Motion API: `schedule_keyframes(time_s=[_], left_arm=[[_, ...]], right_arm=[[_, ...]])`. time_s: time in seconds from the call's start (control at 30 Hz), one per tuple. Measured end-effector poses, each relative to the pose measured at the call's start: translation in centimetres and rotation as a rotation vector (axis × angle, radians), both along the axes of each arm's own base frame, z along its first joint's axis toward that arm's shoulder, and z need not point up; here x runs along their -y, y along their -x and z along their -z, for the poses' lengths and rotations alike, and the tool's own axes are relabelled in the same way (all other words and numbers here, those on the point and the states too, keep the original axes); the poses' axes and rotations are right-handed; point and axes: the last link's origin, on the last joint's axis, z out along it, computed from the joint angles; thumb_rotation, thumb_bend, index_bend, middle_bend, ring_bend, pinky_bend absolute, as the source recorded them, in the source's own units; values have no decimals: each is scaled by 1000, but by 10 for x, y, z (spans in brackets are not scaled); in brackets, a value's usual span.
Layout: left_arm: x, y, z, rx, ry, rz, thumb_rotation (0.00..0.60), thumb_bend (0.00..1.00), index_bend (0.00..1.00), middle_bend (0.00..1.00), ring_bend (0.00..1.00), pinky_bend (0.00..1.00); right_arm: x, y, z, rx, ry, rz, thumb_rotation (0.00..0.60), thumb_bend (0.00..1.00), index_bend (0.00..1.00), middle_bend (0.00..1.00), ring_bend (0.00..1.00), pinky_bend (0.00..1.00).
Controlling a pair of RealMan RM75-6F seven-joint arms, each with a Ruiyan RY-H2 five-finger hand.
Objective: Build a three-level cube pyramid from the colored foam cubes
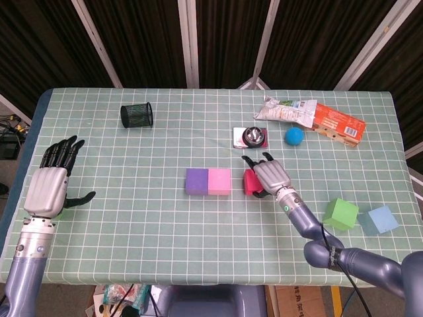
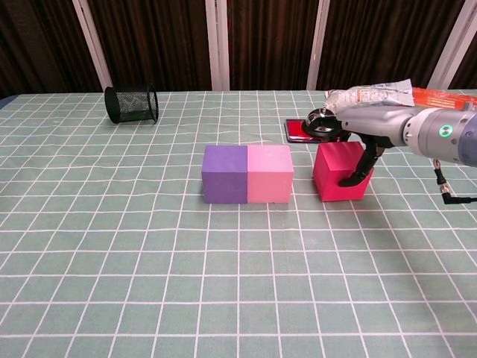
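Observation:
A purple cube (image 1: 196,181) (image 2: 224,174) and a pink cube (image 1: 219,181) (image 2: 269,174) sit side by side, touching, at the table's middle. My right hand (image 1: 268,177) (image 2: 356,138) grips a red cube (image 1: 251,183) (image 2: 340,172) that rests on the cloth a short gap right of the pink cube. A green cube (image 1: 341,214) and a light blue cube (image 1: 383,220) lie near the right front edge. My left hand (image 1: 49,186) hovers open at the far left, fingers spread, holding nothing.
A black mesh cup (image 1: 136,115) (image 2: 131,104) lies on its side at the back left. A silver bell on a red base (image 1: 250,137) (image 2: 323,124), a blue ball (image 1: 294,136) and snack packets (image 1: 310,117) (image 2: 373,95) sit behind the red cube.

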Motion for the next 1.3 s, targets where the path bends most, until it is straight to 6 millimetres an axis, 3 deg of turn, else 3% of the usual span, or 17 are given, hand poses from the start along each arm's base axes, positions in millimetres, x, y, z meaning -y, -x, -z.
schedule_keyframes(time_s=[1.3], left_arm=[[-4,5,-7,26,-6,-24,600,131,0,0,0,0]], right_arm=[[2,-25,21,10,-12,-41,600,254,25,399,324,86]])
